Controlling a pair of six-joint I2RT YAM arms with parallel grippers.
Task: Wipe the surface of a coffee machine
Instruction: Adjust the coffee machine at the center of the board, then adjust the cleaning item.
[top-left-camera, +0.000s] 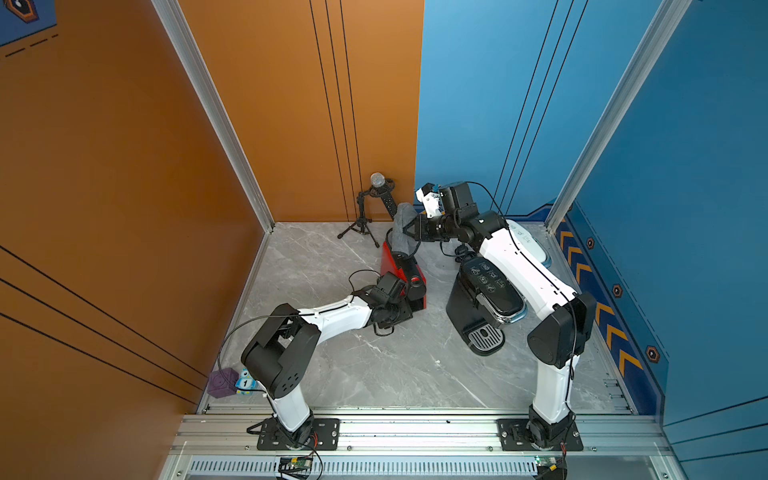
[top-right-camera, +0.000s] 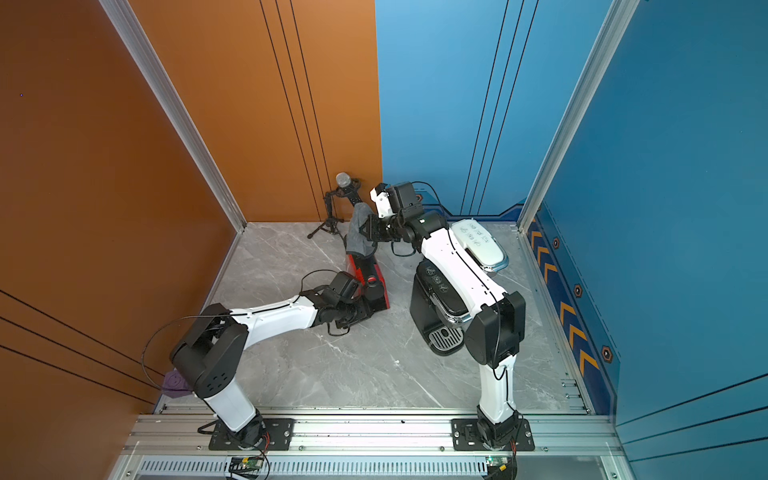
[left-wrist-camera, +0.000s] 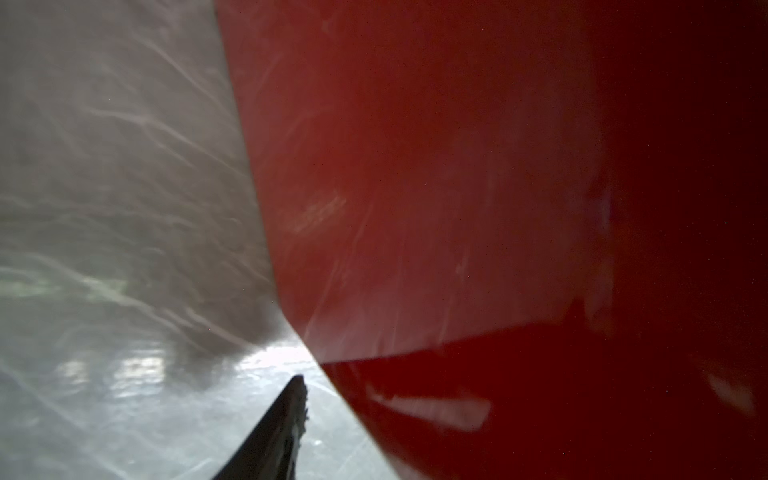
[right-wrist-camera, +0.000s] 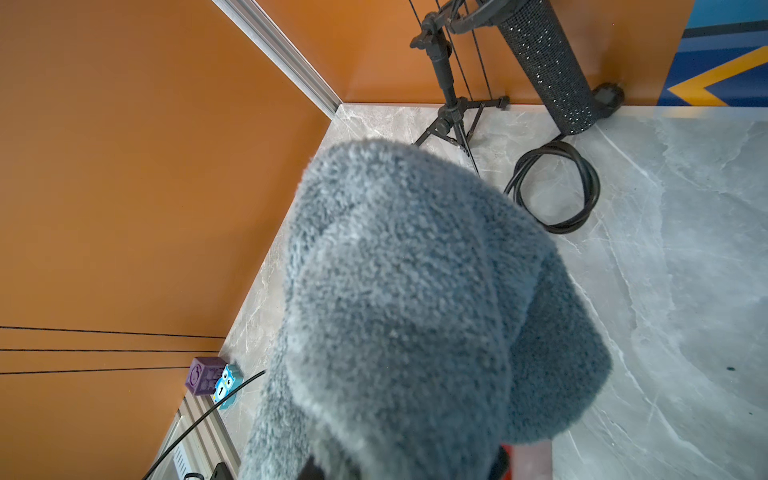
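Observation:
A red coffee machine (top-left-camera: 387, 253) (top-right-camera: 381, 282) with a black top stands left of the middle of the marble floor. My right gripper (top-left-camera: 409, 232) (top-right-camera: 365, 232) (right-wrist-camera: 405, 467) is shut on a fluffy grey cloth (top-left-camera: 403, 232) (top-right-camera: 357, 235) (right-wrist-camera: 407, 299), which lies bunched over the machine's far end. My left gripper (top-left-camera: 413, 305) (top-right-camera: 370, 309) is part open at the machine's near lower end. In the left wrist view the red wall (left-wrist-camera: 457, 187) fills most of the frame, one black finger (left-wrist-camera: 282, 428) lies beside it, and the other finger is hidden.
A black coffee machine (top-left-camera: 486, 299) (top-right-camera: 440, 299) stands under my right arm, a white one (top-right-camera: 478, 245) behind it. A microphone on a tripod (top-left-camera: 376, 195) and a coiled cable (right-wrist-camera: 552, 187) sit at the back wall. A purple block (top-left-camera: 222, 382) lies at the near left corner.

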